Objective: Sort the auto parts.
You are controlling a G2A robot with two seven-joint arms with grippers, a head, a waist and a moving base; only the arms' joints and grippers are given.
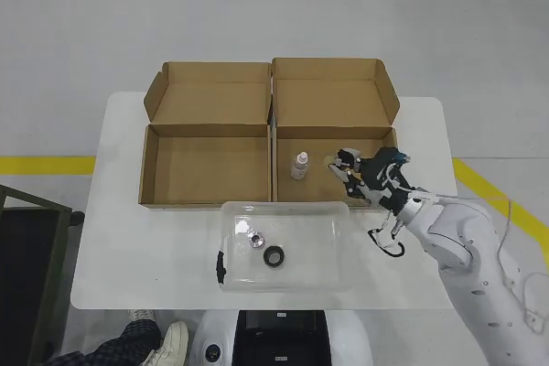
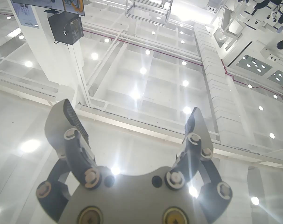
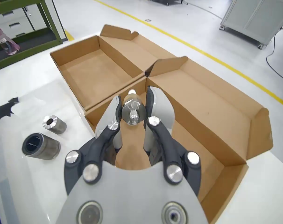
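Observation:
My right gripper (image 1: 339,165) hangs over the right cardboard box (image 1: 320,188) and is shut on a silver metal shaft part (image 3: 133,111), which points away between the pads. A small white bottle (image 1: 299,165) sits in that box near the wall shared with the left cardboard box (image 1: 206,169), whose floor is bare. In front of the boxes, a clear plastic tray (image 1: 339,265) holds a small silver sleeve (image 1: 254,241) (image 3: 54,124) and a dark-bored bearing (image 1: 274,257) (image 3: 41,146). My left gripper (image 2: 130,104) is open, pointing up at the ceiling, with nothing between its fingers.
Both boxes have their lids folded back at the far side of the white table (image 1: 119,229). A green shelf unit (image 3: 22,36) stands on the floor beyond the table's left side. Bare tabletop lies to the left and right of the tray.

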